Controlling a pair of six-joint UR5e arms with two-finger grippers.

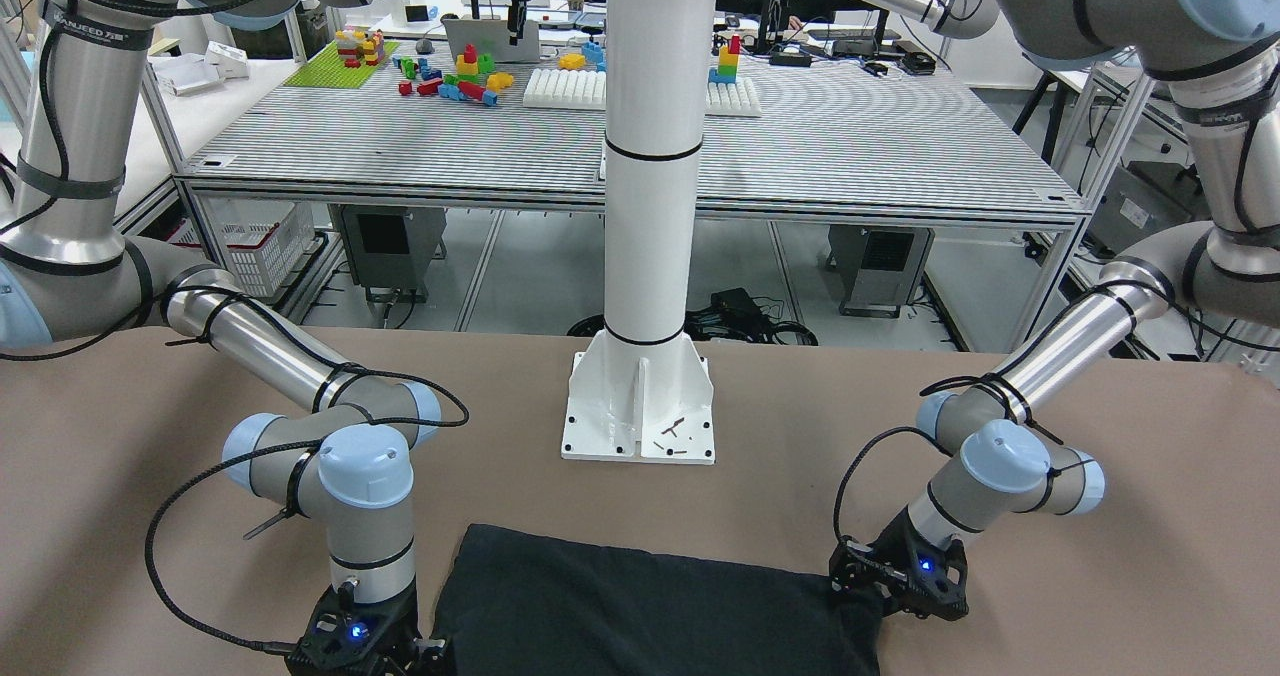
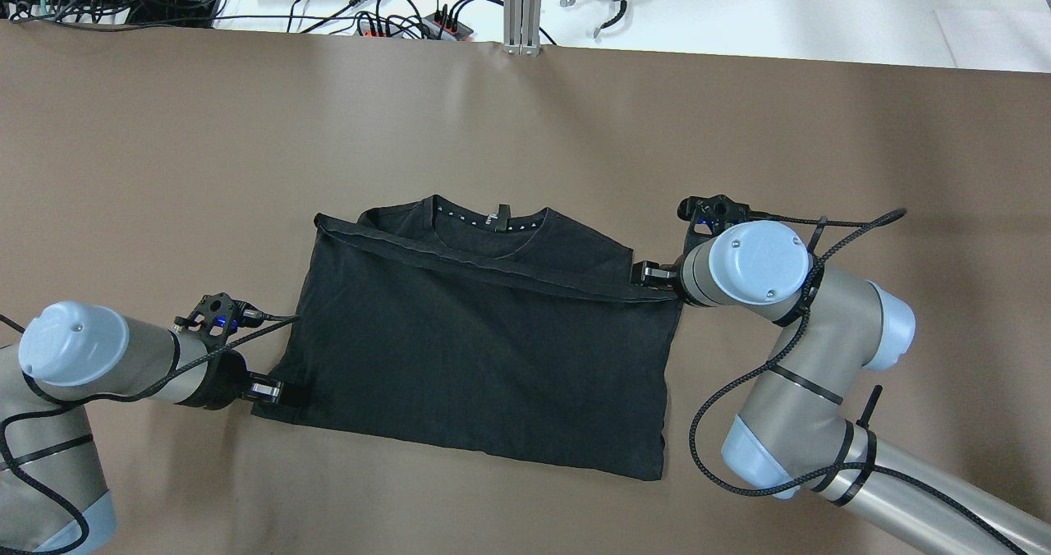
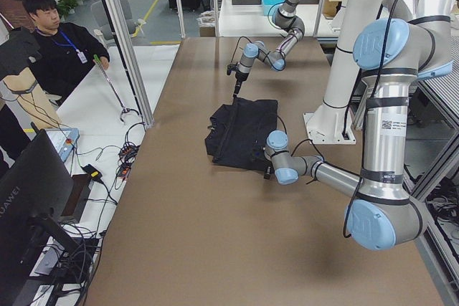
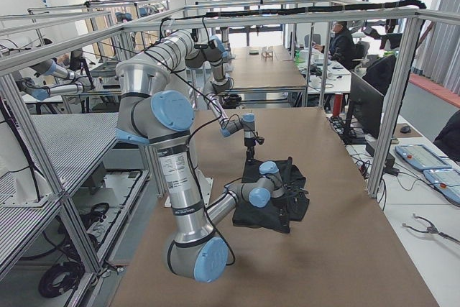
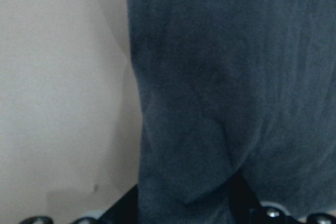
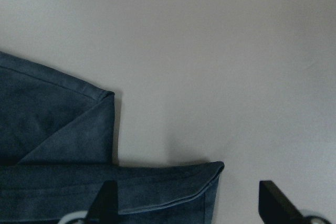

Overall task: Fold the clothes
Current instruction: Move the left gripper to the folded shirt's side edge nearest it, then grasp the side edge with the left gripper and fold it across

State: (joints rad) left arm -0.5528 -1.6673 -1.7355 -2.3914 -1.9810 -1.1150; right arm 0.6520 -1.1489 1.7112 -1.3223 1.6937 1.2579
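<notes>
The clothes (image 2: 484, 358), a black garment, are laid flat on the brown bench (image 2: 164, 128), with a hemmed edge folded across just below the collar. The near left corner has the left pincer (image 2: 286, 393) closing on it. The right pincer (image 2: 647, 274) is held open, its fingers (image 6: 107, 200) set astride the fold's right-hand corner.
</notes>
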